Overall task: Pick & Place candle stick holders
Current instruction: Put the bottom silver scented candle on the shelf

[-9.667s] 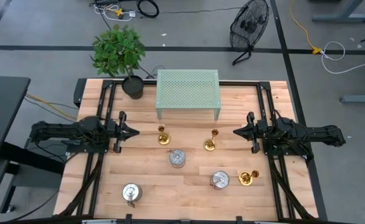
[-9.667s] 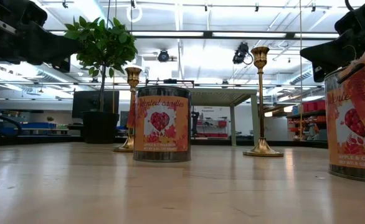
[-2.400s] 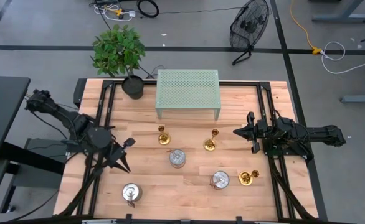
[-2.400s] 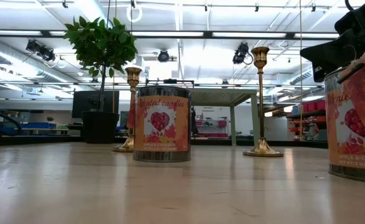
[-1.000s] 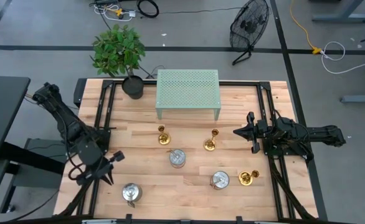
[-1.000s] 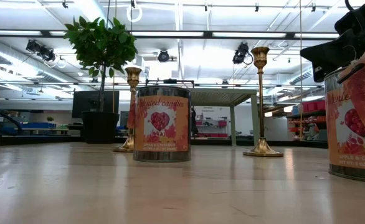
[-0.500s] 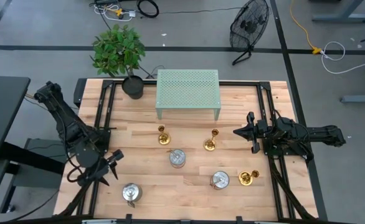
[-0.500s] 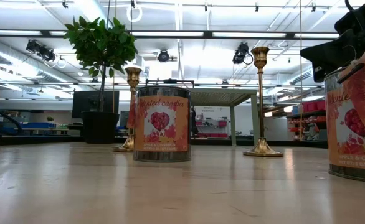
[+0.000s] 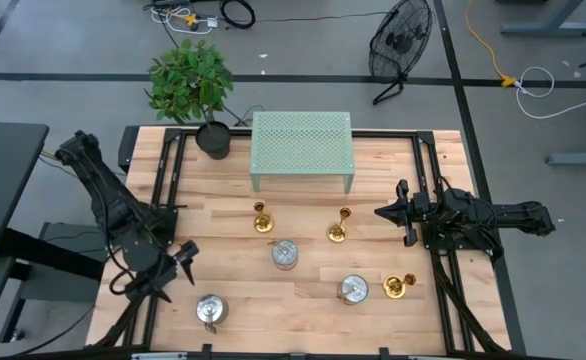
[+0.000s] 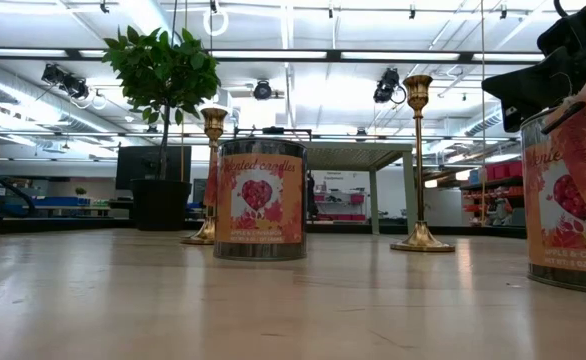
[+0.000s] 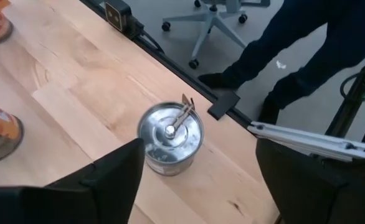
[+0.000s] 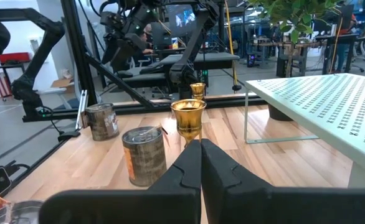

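Three gold candle stick holders are on the table. One (image 9: 262, 218) stands left of centre on its round base, one (image 9: 338, 228) stands right of centre, and one (image 9: 398, 287) is nearer the front right. My left gripper (image 9: 178, 268) hangs open above the table's near left, slanting down toward a silver-lidded tin (image 11: 170, 137), with nothing between its fingers. My right gripper (image 9: 388, 212) waits shut at the right, level, pointing at the nearest candle stick holder (image 12: 189, 118).
Two more tins stand mid-table (image 9: 285, 254) and front right (image 9: 352, 289). A pale green perforated stand (image 9: 301, 148) and a potted plant (image 9: 193, 85) are at the far edge. A person's legs (image 11: 307, 56) and a chair show beyond the near-left edge.
My left gripper has opened its fingers while moving to above the table's near left, over the tin. Nothing on the table has moved.
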Robot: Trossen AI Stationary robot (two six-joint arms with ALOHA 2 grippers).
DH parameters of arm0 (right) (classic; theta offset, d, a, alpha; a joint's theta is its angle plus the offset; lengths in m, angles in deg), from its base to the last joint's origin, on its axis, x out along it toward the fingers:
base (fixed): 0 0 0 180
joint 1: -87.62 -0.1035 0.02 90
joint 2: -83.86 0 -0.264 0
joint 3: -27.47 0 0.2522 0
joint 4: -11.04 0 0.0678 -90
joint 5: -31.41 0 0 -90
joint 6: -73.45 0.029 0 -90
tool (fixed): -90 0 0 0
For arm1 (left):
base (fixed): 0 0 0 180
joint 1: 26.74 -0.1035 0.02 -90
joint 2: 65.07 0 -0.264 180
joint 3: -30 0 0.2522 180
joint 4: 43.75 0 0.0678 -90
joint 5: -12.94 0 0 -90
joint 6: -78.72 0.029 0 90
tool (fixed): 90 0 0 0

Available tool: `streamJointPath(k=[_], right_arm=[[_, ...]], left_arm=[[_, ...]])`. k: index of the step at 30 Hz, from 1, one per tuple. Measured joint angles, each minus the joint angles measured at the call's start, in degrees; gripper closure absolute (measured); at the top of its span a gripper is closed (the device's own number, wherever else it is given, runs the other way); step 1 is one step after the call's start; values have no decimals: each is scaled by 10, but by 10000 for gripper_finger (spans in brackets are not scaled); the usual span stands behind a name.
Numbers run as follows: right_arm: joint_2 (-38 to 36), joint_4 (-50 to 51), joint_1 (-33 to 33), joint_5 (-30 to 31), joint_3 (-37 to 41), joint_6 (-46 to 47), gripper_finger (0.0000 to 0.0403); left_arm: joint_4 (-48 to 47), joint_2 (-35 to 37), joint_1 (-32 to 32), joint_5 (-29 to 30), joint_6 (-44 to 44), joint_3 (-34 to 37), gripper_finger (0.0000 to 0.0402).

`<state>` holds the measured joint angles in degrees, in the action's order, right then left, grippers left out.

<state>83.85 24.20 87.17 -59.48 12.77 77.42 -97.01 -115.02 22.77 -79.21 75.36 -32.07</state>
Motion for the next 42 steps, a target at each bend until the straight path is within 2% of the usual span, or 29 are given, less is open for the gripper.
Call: streamJointPath(k=[23,34,42], right_arm=[[0,0,0,0,0,0,400],[0,0,0,0,0,0,400],[0,0,0,0,0,0,400]], left_arm=[[-34,-102,55,38,45,0,14],[-30,-105,60,86,46,2,2],[-3,-104,60,90,39,76,2]])
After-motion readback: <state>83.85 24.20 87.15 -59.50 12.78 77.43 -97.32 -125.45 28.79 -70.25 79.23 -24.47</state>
